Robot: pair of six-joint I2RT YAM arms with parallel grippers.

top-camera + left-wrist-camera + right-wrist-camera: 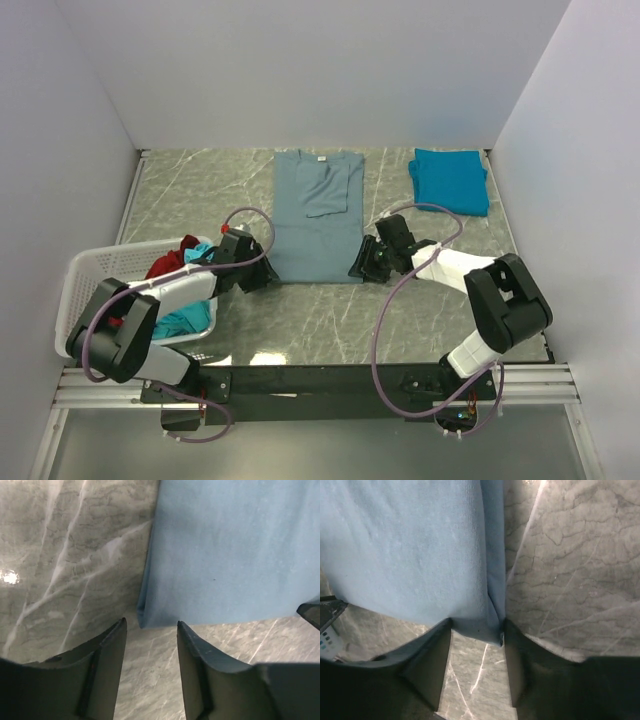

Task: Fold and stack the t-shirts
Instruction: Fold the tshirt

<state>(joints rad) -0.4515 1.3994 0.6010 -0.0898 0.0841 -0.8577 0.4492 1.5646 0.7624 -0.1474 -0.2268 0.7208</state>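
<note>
your grey shirt (315, 220) lies mid-table (200, 190), folded long, collar at the far end. its near right corner sits between the spread fingers of the right gripper (476, 626). the left gripper (150, 627), also spread, holds nothing, just short of the near left corner. the teal shirt (450, 180) lies folded at far right. a red shirt (175, 260) and a turquoise shirt (185, 320) lie in the basket (90, 270) at left.

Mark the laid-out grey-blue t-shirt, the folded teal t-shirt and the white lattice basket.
grey-blue cloth t-shirt (315, 240): top external view, lower body panel.
folded teal cloth t-shirt (450, 182): top external view, its middle.
white plastic lattice basket (100, 268): top external view, far wall.
</note>
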